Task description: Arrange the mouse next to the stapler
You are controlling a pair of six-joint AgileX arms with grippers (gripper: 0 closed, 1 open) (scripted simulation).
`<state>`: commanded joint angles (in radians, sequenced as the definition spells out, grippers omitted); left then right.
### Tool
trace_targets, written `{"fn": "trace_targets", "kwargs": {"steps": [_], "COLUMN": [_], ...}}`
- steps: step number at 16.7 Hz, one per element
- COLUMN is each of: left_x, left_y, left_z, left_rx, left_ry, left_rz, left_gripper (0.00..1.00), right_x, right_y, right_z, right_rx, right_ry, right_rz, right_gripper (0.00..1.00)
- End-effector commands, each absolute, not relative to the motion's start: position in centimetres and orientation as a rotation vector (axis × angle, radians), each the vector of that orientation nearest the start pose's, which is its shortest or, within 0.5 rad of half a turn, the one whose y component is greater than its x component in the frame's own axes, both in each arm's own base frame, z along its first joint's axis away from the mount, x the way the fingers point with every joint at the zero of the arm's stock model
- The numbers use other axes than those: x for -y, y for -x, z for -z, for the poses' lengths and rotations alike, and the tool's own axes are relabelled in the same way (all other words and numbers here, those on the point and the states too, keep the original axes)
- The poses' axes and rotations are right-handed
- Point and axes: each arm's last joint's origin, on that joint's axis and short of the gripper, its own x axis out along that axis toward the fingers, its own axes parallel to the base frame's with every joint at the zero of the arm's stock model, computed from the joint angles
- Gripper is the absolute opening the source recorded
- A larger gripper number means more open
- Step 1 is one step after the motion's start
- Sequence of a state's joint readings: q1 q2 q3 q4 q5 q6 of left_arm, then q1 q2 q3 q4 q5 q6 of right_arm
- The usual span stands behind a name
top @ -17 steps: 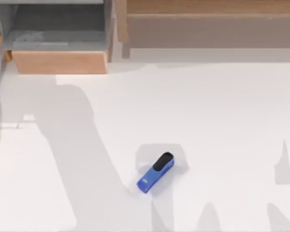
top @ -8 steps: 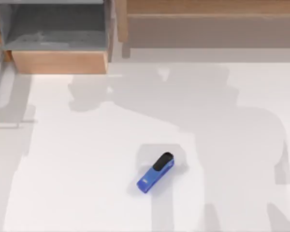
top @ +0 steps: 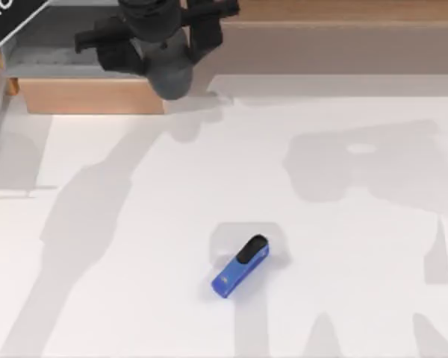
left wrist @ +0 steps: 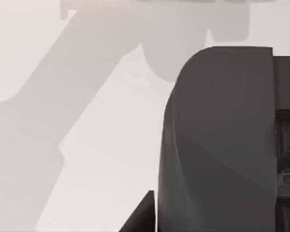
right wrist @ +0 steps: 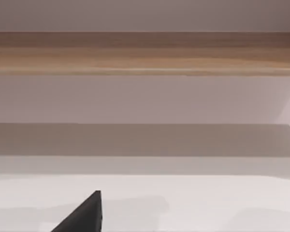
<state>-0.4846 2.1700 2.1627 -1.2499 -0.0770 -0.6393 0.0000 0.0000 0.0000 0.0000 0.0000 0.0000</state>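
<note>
- The stapler (top: 240, 266) lies slantwise on the white worktop (top: 373, 246), lower centre of the top view, black cap toward the upper right.
- The left arm (top: 160, 45) hangs at the upper left of the frame, over the edge of the wooden box (top: 89, 95), well apart from the stapler.
- A smooth dark grey body (left wrist: 217, 140) sits close under the left wrist camera. I take it for the mouse, perhaps carried by the left tool (top: 158, 33). Whether that tool is wide, narrow or holding, I cannot tell.
- The right tool shows one black tip (right wrist: 82, 215), facing a wooden ledge (right wrist: 145, 53). Its state I cannot tell either.
- Risk: if the grip is shallow, the smooth rounded shell could slip on the long carry.
- Risk: set down too close, the mouse or tool could knock the light stapler askew. Set too far, they would not read as neighbours.
- Against half a second ago: the left arm has come into the frame where there was only shadow, the large shadow has shifted to the right, and the stapler has not moved.
</note>
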Motion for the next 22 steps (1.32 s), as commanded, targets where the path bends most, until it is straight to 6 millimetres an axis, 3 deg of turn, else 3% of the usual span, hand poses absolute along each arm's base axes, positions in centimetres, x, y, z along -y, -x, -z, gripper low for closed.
{"fn": "trace_targets", "kwargs": {"steps": [3, 5, 9, 12, 22], "left_x": [28.3, 32.5, 38.0, 39.5, 39.4], "left_y": [-36.3, -33.2, -27.7, -25.8, -25.9], "left_z": [-24.5, -21.7, -17.0, -15.2, -15.6], "left_rx": [-1.333, -1.38, -1.447, -1.468, -1.459], "left_ry": [0.159, 0.115, 0.032, 0.001, 0.011], "left_rz": [-0.019, -0.005, 0.004, 0.002, 0.011], "left_gripper": [0.0, 0.0, 0.0, 0.0, 0.0], "right_x": [0.1, 0.1, 0.1, 0.1, 0.1], "right_y": [-10.6, -10.6, -10.6, -10.6, -10.6], "right_z": [-16.0, -16.0, -16.0, -16.0, -16.0], "right_rx": [0.0, 0.0, 0.0, 0.0, 0.0], "right_ry": [0.0, 0.0, 0.0, 0.0, 0.0], "right_rz": [0.0, 0.0, 0.0, 0.0, 0.0], "right_gripper": [1.0, 1.0, 1.0, 1.0, 1.0]}}
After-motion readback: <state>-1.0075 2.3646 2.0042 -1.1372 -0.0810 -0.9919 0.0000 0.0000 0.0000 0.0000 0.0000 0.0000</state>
